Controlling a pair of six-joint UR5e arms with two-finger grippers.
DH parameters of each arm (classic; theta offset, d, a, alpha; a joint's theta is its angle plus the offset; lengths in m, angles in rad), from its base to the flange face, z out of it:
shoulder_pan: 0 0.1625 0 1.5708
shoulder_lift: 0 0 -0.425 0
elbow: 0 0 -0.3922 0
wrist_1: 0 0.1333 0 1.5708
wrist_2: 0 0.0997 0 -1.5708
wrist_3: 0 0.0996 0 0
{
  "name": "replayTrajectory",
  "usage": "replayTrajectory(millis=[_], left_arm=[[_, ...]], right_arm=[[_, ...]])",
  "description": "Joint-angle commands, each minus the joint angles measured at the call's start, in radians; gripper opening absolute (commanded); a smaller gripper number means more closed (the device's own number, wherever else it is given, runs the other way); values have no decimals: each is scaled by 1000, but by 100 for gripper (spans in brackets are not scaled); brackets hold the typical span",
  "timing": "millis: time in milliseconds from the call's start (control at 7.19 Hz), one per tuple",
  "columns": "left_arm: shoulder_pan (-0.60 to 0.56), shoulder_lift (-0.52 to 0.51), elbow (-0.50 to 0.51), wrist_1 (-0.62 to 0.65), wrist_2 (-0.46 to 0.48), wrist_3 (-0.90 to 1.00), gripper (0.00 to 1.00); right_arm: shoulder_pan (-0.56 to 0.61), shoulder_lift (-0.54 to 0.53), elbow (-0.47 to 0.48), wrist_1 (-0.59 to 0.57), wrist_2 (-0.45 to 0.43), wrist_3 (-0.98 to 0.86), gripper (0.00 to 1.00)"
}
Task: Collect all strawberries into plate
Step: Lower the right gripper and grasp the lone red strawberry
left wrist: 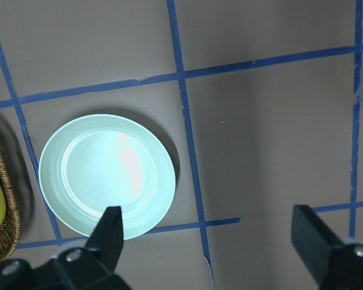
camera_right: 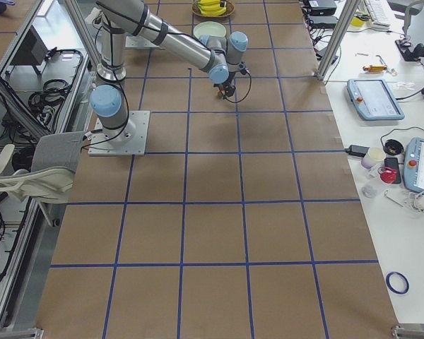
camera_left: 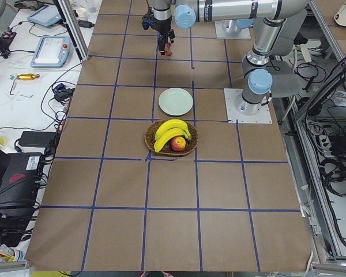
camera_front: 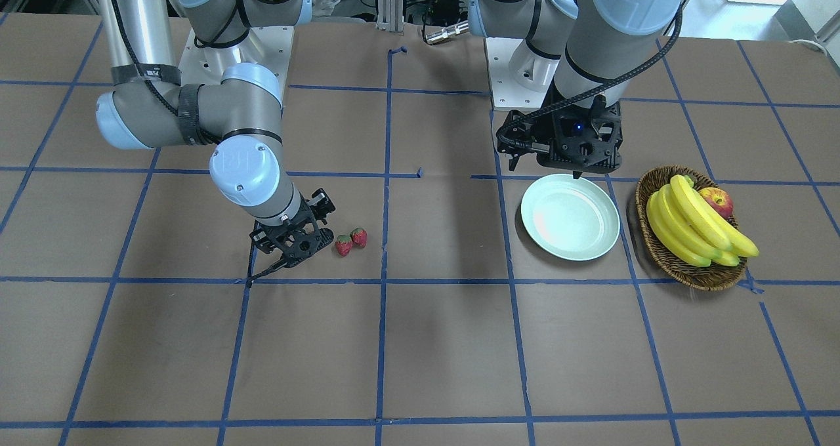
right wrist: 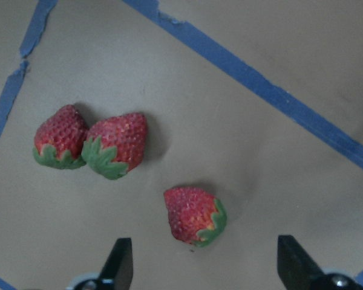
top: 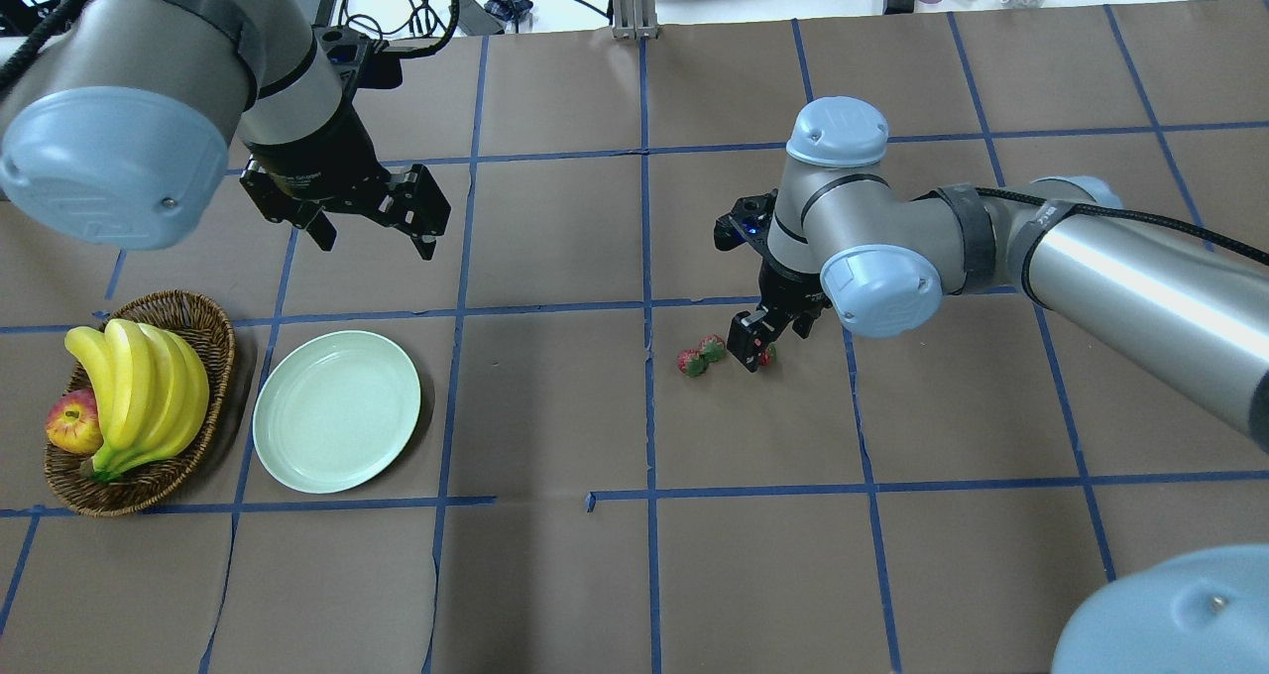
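Three small red strawberries lie on the brown table. Two of them [right wrist: 60, 136] [right wrist: 115, 145] touch each other; they also show in the overhead view [top: 691, 361] [top: 712, 348]. The third strawberry [right wrist: 195, 215] lies apart, just below and between the fingers of my open right gripper [right wrist: 206, 266] [top: 753, 347], which hangs close over it without touching. The mint-green plate [top: 337, 411] [left wrist: 106, 175] is bare. My left gripper [top: 372, 238] [left wrist: 212, 241] hovers open beyond the plate, holding nothing.
A wicker basket [top: 213, 317] with bananas [top: 139, 377] and an apple [top: 71, 424] stands just left of the plate. Blue tape lines grid the table.
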Motion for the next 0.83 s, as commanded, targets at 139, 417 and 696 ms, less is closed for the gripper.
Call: replayTrajectory(millis=[139, 417, 696], left_arm=[[-5, -1, -19, 0, 0, -2, 100], [-5, -1, -21, 2, 0, -1, 100], [-5, -1, -21, 0, 0, -1, 100]], right_arm=[[11, 34, -1, -44, 3, -26, 86], [22, 34, -4, -46, 3, -26, 85], [26, 34, -2, -47, 3, -26, 72]])
